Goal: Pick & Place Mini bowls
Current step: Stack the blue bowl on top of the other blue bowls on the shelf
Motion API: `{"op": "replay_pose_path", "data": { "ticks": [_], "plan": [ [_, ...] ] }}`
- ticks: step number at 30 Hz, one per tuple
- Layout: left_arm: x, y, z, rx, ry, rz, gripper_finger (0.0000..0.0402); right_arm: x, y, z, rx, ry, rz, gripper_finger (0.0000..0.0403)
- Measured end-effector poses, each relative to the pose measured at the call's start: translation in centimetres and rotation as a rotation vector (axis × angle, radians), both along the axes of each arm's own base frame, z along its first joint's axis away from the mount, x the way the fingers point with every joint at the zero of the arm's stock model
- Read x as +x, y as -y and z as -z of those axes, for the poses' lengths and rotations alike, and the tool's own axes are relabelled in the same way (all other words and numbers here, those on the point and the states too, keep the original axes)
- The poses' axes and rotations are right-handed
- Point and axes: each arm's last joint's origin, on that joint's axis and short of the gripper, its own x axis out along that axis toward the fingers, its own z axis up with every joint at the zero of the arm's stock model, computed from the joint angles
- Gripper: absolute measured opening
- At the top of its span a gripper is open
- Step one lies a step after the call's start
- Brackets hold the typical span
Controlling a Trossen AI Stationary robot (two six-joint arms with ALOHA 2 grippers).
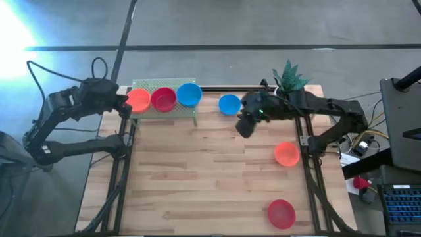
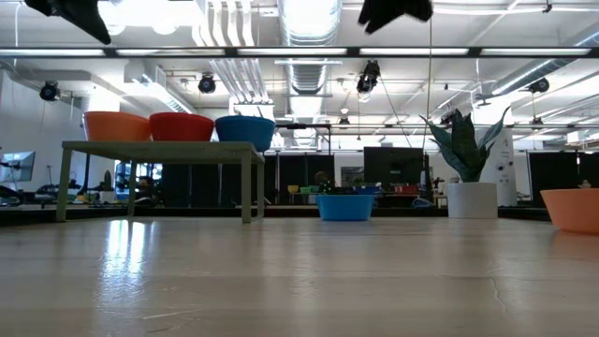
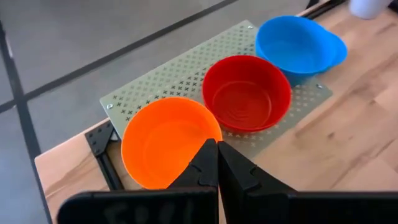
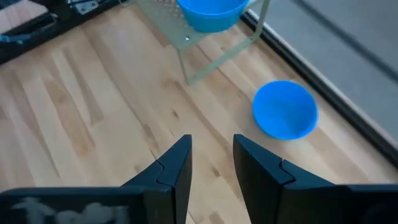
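Right fingers (image 4: 211, 165) parted and empty near blue bowl (image 4: 285, 109); left fingers (image 3: 217, 168) closed; no legible writing.

**Bright, even light with glare at upper left**

The high view has a strong white flare in the upper left of the frame, washing out the floor (image 1: 39, 26) there. In the low view, ceiling lights (image 2: 309, 14) blow out along the top, and the table (image 2: 281, 271) carries pale reflections at left. Shadows are soft. The wrist views blur their near fingers at the bottom.
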Motion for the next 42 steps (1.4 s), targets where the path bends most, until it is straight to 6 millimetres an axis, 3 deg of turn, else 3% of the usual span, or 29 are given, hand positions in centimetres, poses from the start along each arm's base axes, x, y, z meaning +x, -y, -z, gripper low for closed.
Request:
{"op": "replay_pose_path", "data": {
  "ticks": [8, 18, 25, 34, 42],
  "plan": [
    [0.0, 0.1, 0.0, 0.015, -0.023, 0.045, 0.0000, 2.8, 5.2, 4.5, 0.113, -0.113, 0.096, 0.0111],
    [0.0, 0.1, 0.0, 0.019, -0.044, 0.098, 0.0000, 4.7, 11.6, 10.6, 0.220, -0.276, 0.242, 0.0111],
    [0.0, 0.1, 0.0, 0.027, -0.055, 0.111, 0.0000, 5.8, 14.9, 14.3, 0.281, -0.324, 0.258, 0.0111],
    [0.0, 0.1, 0.0, 0.029, -0.058, 0.115, 0.0000, 6.4, 17.5, 18.2, 0.325, -0.380, 0.299, 0.0111],
    [0.0, 0.1, 0.0, 0.028, -0.058, 0.117, 0.0000, 7.2, 17.7, 21.1, 0.398, -0.420, 0.279, 0.0111]
  ]
}}
